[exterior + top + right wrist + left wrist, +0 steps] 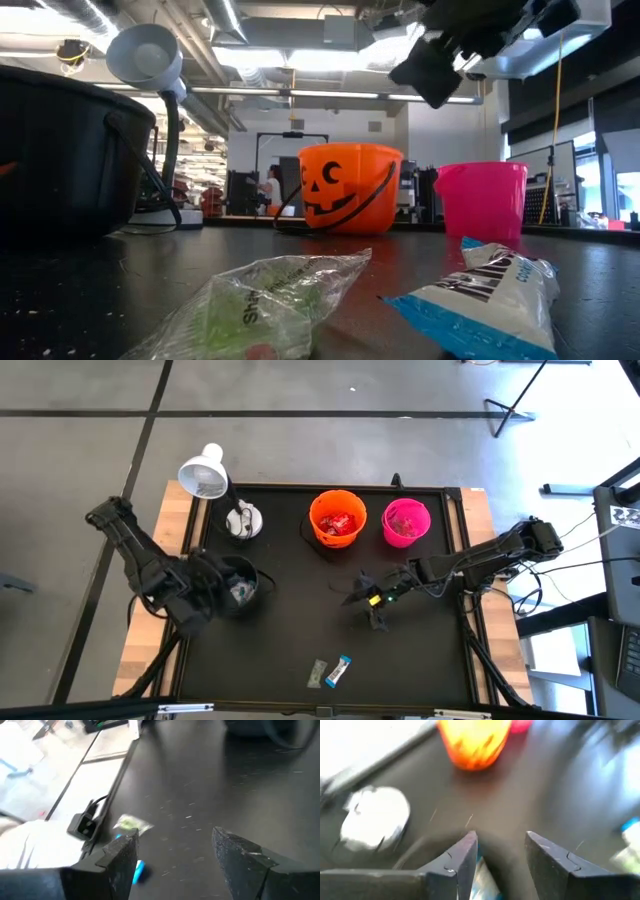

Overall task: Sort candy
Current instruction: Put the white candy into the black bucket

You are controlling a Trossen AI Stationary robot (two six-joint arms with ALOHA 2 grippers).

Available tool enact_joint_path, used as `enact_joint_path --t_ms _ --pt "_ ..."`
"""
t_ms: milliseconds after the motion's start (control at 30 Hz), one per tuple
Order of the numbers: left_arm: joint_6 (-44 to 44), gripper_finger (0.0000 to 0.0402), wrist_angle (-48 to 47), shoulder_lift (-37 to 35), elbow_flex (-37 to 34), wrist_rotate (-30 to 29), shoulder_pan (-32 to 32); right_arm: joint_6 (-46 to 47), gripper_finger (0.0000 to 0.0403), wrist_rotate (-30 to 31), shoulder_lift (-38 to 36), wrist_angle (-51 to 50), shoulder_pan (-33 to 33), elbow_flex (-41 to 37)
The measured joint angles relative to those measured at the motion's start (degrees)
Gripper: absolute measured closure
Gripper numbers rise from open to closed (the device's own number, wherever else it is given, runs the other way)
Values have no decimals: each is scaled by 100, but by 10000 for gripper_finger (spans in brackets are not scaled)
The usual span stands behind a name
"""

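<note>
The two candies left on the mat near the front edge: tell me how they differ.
The green-tinted candy has a clear, crinkled wrapper; the blue-and-white candy has an opaque white wrapper with blue ends and dark lettering. In the high view the green-tinted candy lies left of the blue-and-white candy. Both lie flat on the black mat, outside the buckets, with neither gripper on them.
</note>
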Motion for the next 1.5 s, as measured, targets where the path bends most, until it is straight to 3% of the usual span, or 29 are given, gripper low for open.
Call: enact_joint_path --t_ms 133,233,400,533,733,1133,1333,1500 --pt "1638 254 1695 16 0 -1692 -348 -266 153 66 0 37 347 0" --pt "2833 259 2895 142 4 -2143 -449 -639 153 696 82 107 798 0" --pt "3759 259 4405 558 4 -1699 -433 -968 153 1537 442 92 1533 -2" --pt "4519 259 5258 1064 4 -1345 -323 -952 153 1823 783 94 1781 -2" --pt "4408 260 5194 1619 -2 -1327 -99 -464 153 1714 1130 227 1782 -2" --pt "4472 260 5770 2017 -17 -1357 -4 113 153 1823 1369 629 1781 -6" --pt "4996 260 7317 2037 -663 -999 77 250 153 1746 1515 850 1781 -5" --pt "5862 260 9484 2037 -1436 -368 257 317 153 1720 1515 960 1781 -4"
